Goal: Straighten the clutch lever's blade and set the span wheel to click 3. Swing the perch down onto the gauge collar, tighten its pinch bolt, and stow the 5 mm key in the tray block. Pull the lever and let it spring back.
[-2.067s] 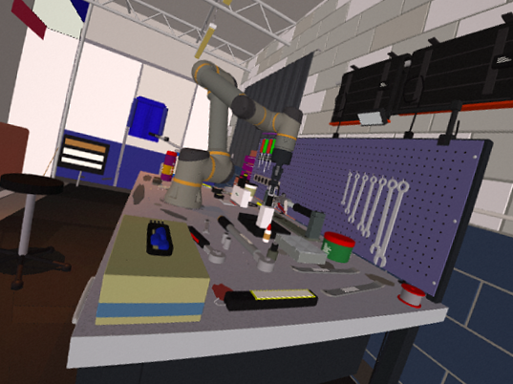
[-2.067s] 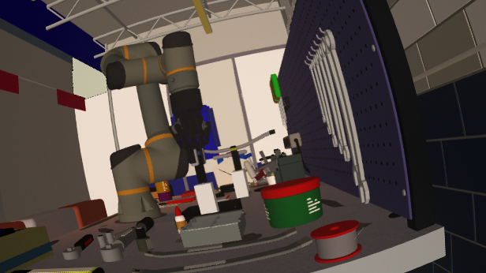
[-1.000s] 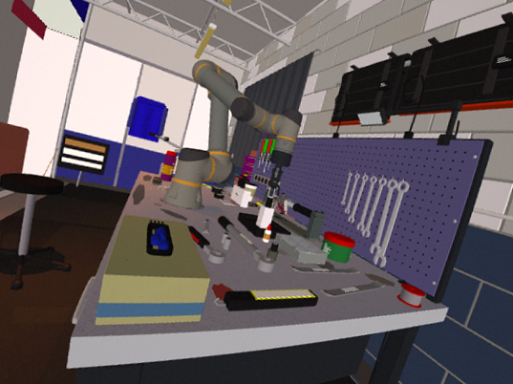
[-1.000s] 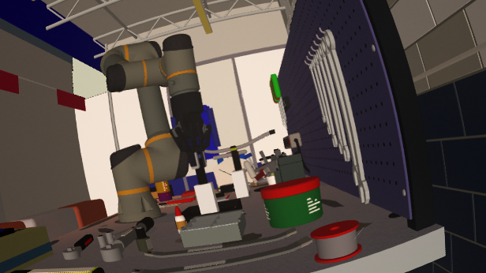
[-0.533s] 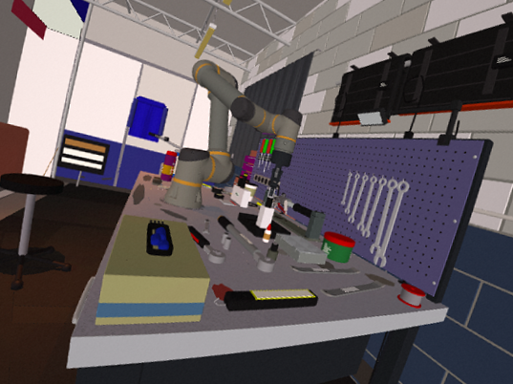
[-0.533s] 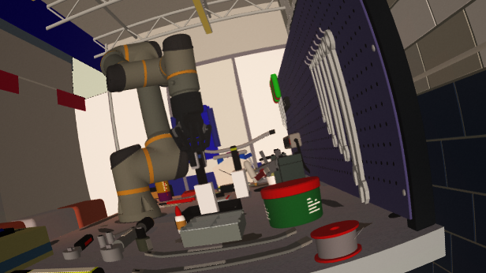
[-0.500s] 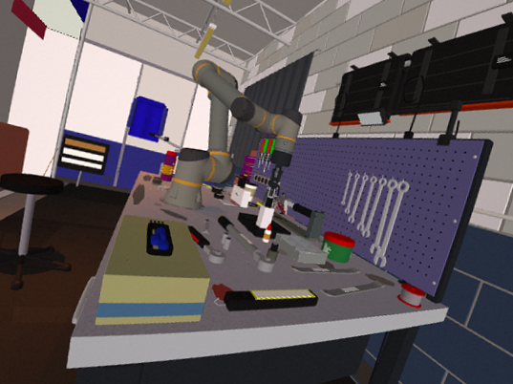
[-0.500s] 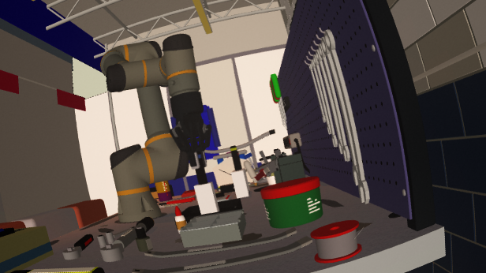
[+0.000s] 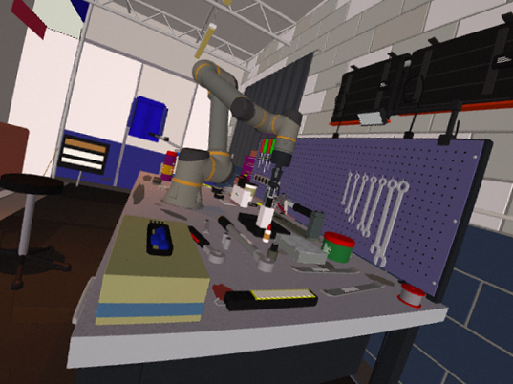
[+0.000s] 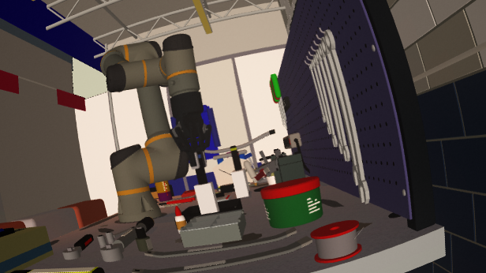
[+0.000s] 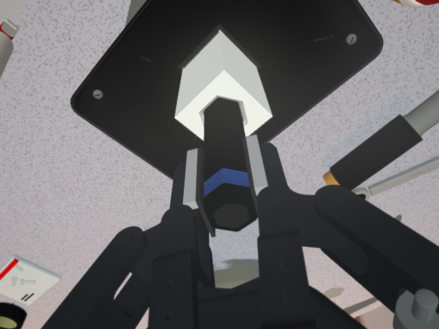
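Note:
The 5 mm key [image 11: 225, 166], a black hex bar with a blue band, stands upright with its lower end in the socket of the white tray block [image 11: 222, 95] on a black tray [image 11: 227, 71]. I grip the key's upper part in my gripper [image 11: 223, 173], which points straight down over the block [image 10: 206, 197]. A second white block with a black key [image 10: 239, 177] stands just behind it. The clutch lever [image 10: 252, 141], a curved silver blade, sits on its bar and vise [image 10: 290, 165] toward the pegboard. My gripper [image 9: 270, 197] is in front of the lever.
A green tub with a red lid [image 10: 292, 205] stands right of the tray, with a grey box [image 10: 211, 230] in front and a small glue bottle [image 10: 180, 217] beside it. A black-handled tool [image 11: 376, 150] lies to the right. Wrenches hang on the pegboard [image 9: 374, 212].

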Robot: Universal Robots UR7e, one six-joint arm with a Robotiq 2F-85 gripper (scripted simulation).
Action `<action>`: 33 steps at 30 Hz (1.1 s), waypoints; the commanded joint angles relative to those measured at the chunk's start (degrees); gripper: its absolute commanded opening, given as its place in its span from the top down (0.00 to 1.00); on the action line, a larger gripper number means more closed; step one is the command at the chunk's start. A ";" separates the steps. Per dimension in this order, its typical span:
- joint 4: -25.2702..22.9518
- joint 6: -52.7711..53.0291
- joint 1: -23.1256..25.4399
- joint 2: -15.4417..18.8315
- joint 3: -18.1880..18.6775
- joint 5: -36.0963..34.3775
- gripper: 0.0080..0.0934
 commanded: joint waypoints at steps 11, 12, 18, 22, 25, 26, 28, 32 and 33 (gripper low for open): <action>0.00 0.00 0.00 0.00 0.00 0.00 0.55; 0.00 0.00 0.00 0.00 0.00 0.00 0.53; 0.00 0.00 0.00 0.00 0.00 0.00 0.41; 0.00 0.00 0.00 0.01 0.00 0.00 0.41; 0.00 0.00 0.00 0.01 0.00 0.00 0.41; 0.00 0.00 0.00 0.00 0.00 0.00 0.41; 0.00 0.00 0.00 0.00 -0.01 0.00 0.41; 0.09 0.00 0.00 -0.04 -0.07 0.00 0.41; 0.13 0.00 0.00 -0.06 -0.11 0.00 0.41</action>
